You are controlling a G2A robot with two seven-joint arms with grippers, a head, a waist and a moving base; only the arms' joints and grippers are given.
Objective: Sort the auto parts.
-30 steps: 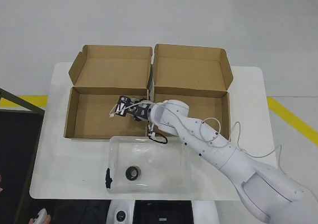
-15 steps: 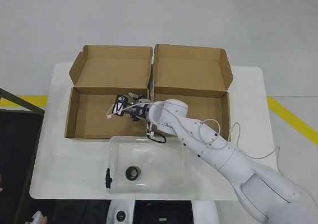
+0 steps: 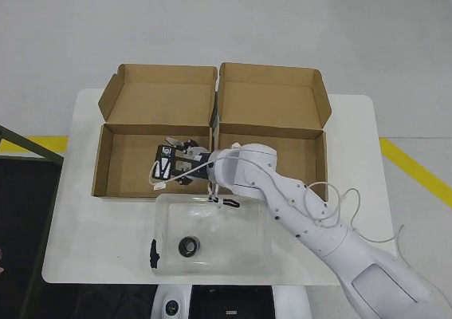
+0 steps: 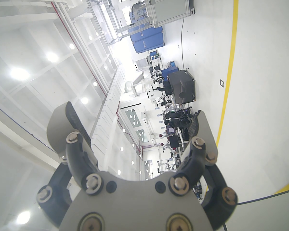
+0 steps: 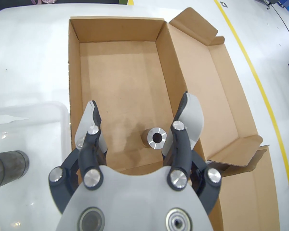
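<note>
On the white table [image 3: 353, 120], the right gripper [image 3: 164, 162] is hovering over the left box [image 3: 122, 171]; a dark ring [image 3: 189, 246] is waiting in the clear bin [image 3: 241, 239]. The left gripper [image 4: 134, 109] is gaping, empty. The right gripper is spreading wide above a metal sleeve [image 5: 156, 138] lying in the box: one sorted, probably, one remaining.

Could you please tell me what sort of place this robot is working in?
Most likely a factory or robotics test hall: a yellow floor line marks off lanes, and blue machine cabinets and rows of workstations stand under a high, lamp-lit ceiling.
</note>
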